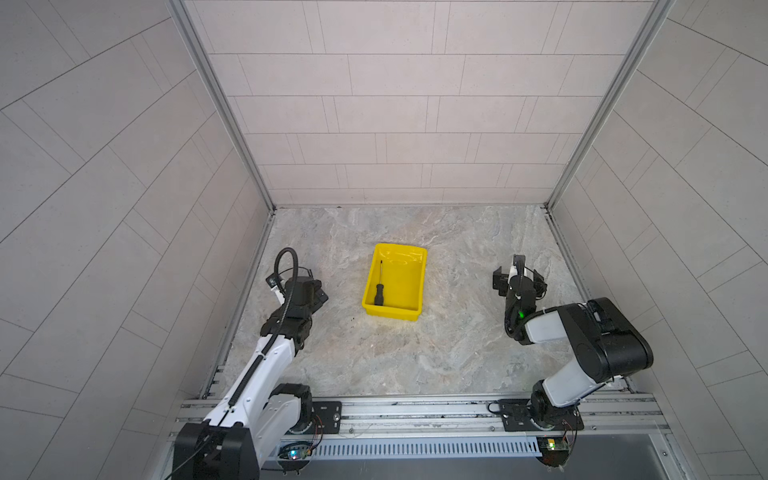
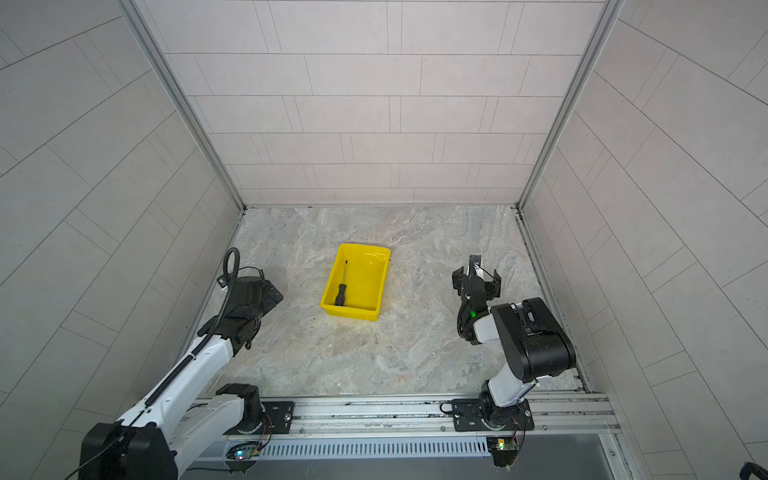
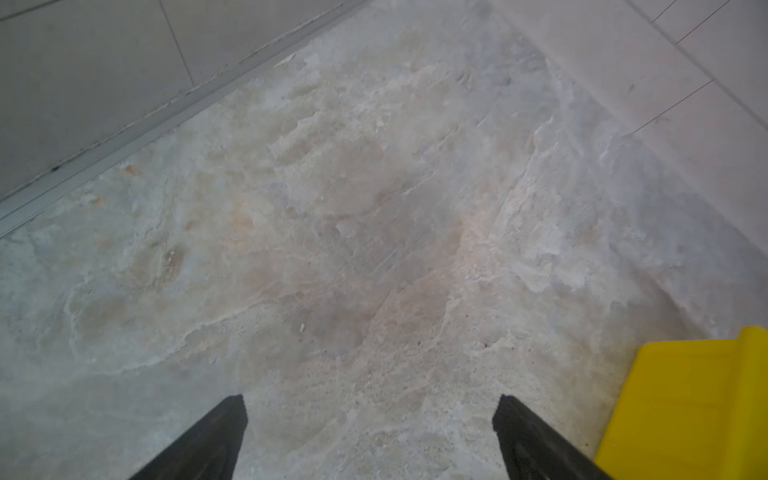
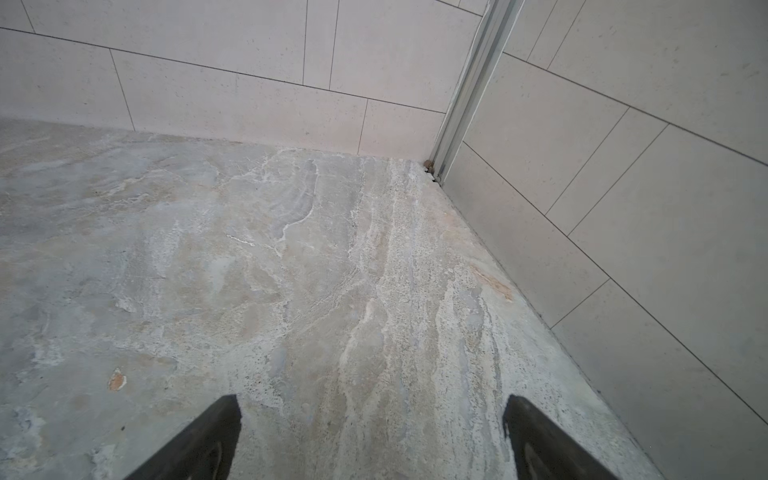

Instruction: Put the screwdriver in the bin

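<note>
Two black pincers, both spread wide, holding nothing: left gripper (image 3: 370,436) and right gripper (image 4: 372,436) hover over the grey marbled bench (image 1: 457,353). Mid-bench, one black-handled slim screwdriver (image 1: 379,286) lies inside one shallow yellow plastic bin (image 1: 390,312).

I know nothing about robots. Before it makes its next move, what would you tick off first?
1. Black-handled slim screwdriver lies fully inside the shallow yellow plastic bin: ok.
2. Bin sits flat on the grey marbled tabletop: ok.
3. Left end effector is open and holds nothing: ok.
4. Right end effector is open and holds nothing: ok.
5. Both end effectors stand apart from the bin, one on each side: ok.
</note>
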Controlling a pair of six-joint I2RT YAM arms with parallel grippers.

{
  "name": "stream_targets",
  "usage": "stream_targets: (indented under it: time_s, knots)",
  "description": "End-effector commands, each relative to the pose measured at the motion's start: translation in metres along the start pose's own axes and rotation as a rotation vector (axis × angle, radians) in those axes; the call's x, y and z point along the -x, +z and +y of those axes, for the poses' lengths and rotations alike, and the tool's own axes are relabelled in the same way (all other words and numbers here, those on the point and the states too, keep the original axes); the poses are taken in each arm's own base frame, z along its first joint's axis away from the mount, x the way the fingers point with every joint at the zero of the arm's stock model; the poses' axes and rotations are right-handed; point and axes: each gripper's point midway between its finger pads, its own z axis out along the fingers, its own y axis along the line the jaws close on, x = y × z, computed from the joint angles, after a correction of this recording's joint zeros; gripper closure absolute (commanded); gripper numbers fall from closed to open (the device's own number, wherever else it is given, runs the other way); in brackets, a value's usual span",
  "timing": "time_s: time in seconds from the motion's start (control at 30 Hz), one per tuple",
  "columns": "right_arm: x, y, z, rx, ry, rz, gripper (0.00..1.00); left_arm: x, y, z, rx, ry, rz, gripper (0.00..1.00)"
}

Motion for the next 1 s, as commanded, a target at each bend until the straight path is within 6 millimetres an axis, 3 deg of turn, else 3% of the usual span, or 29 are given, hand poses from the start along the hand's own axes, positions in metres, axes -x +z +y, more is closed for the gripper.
stream_targets:
  time_s: [0.0,0.1,0.2,0.43,0.53,0.67,0.77,0.87,0.97]
  knots:
    - [-0.001,-0.001,-0.002,-0.011,-0.006,-0.003,0.01,0.046,-0.001,-0.035,-0.115,0.148,-0.189,0.00]
    - [0.000,-0.001,-0.001,-0.011,-0.005,-0.005,0.01,0.055,0.005,-0.040,-0.097,0.339,-0.268,0.00]
    - [0.000,-0.001,-0.001,-0.011,-0.006,-0.004,0.01,0.061,0.018,-0.030,-0.021,0.354,-0.342,0.00]
    - [0.001,-0.001,-0.001,-0.011,-0.004,-0.006,0.01,0.040,0.052,-0.042,-0.069,0.454,-0.346,0.00]
    - [0.000,-0.001,-0.002,-0.012,-0.005,-0.004,0.01,0.038,0.064,-0.035,-0.018,0.449,-0.348,0.00]
    - [0.000,-0.001,-0.002,-0.011,-0.004,-0.003,0.01,0.045,0.074,-0.021,0.121,0.414,-0.308,0.00]
    - [0.000,-0.001,-0.001,-0.011,-0.005,-0.002,0.01,0.037,0.089,-0.017,0.211,0.450,-0.160,0.00]
    - [0.000,-0.001,-0.001,-0.010,-0.004,-0.003,0.01,0.033,0.112,-0.029,0.239,0.523,-0.045,0.00]
    - [0.000,-0.001,-0.001,-0.011,-0.004,-0.005,0.01,0.034,0.115,-0.044,0.209,0.589,-0.046,0.00]
